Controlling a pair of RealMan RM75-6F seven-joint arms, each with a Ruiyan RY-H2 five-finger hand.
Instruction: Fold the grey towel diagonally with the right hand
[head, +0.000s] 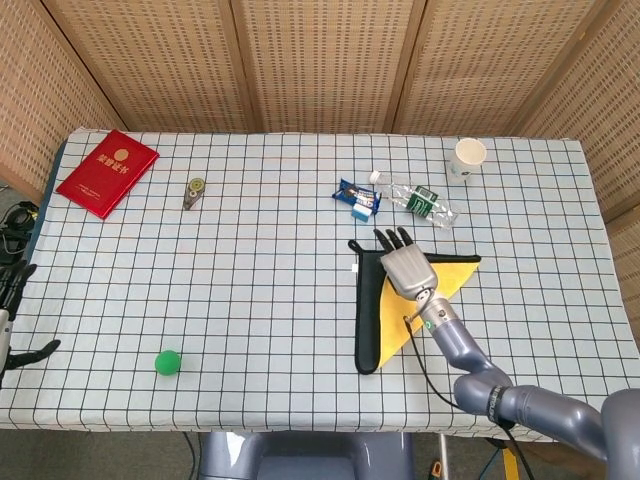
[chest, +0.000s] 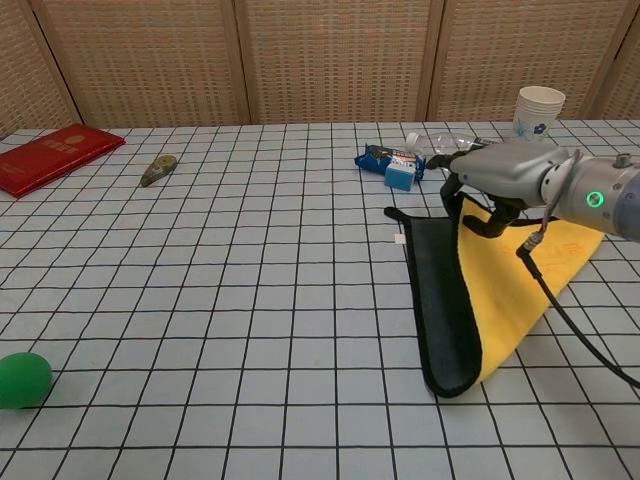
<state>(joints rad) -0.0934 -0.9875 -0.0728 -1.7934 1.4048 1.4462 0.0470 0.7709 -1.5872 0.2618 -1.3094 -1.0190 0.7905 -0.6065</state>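
Observation:
The grey towel (head: 368, 312) lies right of the table's middle, partly folded over, so its yellow underside (head: 448, 276) faces up as a triangle. In the chest view the grey towel (chest: 441, 300) shows as a dark strip left of the yellow underside (chest: 520, 290). My right hand (head: 402, 264) grips the lifted corner and holds it over the towel's far left part, near the hanging loop. Its fingers curl over the yellow edge, seen on the right hand (chest: 505, 172) in the chest view. My left hand (head: 10, 300) hangs off the table's left edge, fingers apart and holding nothing.
Just beyond the towel lie a blue packet (head: 357, 198) and a plastic bottle (head: 425, 203), with a paper cup (head: 468, 156) behind. A red booklet (head: 107, 172) and a small grey-green object (head: 195, 190) sit far left, a green ball (head: 168, 361) near the front left.

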